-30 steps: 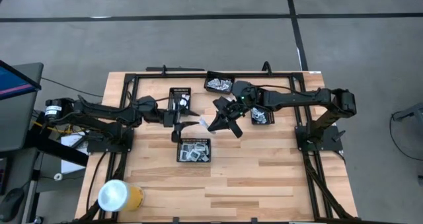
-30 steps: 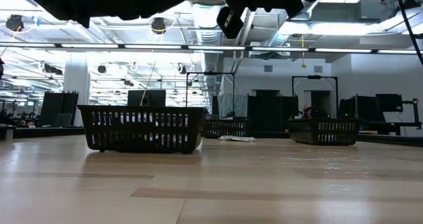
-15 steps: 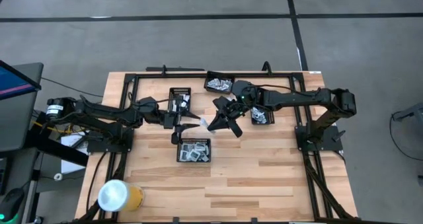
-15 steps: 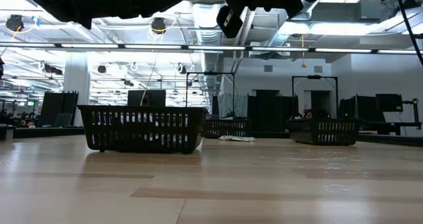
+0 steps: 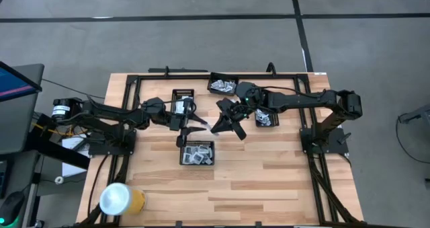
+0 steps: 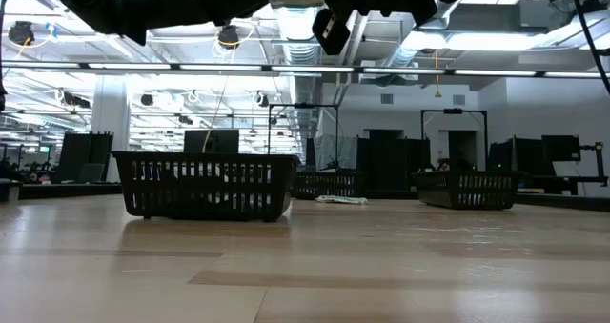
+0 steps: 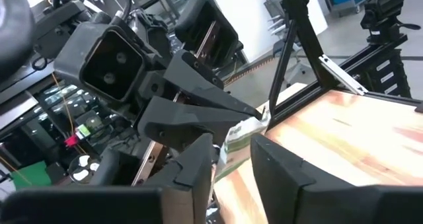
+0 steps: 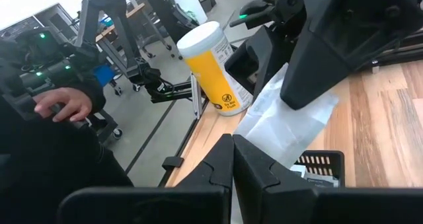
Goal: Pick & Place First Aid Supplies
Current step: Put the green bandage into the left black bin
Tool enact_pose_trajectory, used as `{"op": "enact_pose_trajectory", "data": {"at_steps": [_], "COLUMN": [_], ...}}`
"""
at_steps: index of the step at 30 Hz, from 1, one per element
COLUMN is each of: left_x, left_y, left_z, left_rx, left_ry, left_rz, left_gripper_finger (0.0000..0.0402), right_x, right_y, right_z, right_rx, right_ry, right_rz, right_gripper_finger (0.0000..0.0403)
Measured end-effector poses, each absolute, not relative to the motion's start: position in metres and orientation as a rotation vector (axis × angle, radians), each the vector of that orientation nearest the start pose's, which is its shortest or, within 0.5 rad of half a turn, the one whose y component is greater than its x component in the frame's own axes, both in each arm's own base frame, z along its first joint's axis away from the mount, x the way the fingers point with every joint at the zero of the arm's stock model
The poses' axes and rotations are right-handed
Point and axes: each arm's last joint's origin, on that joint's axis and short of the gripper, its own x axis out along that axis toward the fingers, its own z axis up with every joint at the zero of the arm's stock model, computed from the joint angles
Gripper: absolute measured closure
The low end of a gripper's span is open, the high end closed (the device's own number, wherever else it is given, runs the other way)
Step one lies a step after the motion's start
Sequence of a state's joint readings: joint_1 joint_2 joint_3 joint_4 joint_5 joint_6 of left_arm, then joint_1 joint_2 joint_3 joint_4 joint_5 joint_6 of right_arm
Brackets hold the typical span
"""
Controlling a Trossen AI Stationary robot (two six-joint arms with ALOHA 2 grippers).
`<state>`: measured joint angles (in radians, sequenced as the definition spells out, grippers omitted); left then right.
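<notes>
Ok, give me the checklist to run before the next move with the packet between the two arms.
1. Right gripper shut on the packet: ok.
2. Left gripper lined up, jaws either side of the packet: ok.
3. Left jaws closed on the packet: not ok, a gap shows.
4. Packet held clear above the table: ok.
5. Mesh tray directly under the packet: cannot tell.
6. Person's hand off the table: ok.
</notes>
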<state>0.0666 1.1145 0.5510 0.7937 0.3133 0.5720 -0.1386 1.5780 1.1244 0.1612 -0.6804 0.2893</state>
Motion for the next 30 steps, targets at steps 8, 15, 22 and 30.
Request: {"op": "enact_pose_trajectory", "data": {"at_steps": [8,15,22,30], "left_x": [0.236,0.236,0.235,0.231], "left_y": [0.005,0.007,0.012,0.024], "left_z": [0.282,0.282,0.277,0.260], "left_rx": [0.601,0.598,0.553,0.426], "left_ry": [-0.286,-0.280,-0.250,-0.160], "left_rz": [-0.156,-0.152,-0.138,-0.038], "left_gripper_finger": [0.0388,0.0394,0.0394,0.0394], "right_x": [0.354,0.354,0.353,0.350], "right_y": [-0.031,-0.028,-0.031,-0.034], "right_z": [0.288,0.287,0.282,0.271], "right_rx": [0.398,0.398,0.400,0.359], "right_ry": [0.348,0.357,0.403,0.498], "right_rz": [0.496,0.489,0.393,0.254], "right_gripper_finger": [0.0403,0.0379,0.0311,0.0248]}}
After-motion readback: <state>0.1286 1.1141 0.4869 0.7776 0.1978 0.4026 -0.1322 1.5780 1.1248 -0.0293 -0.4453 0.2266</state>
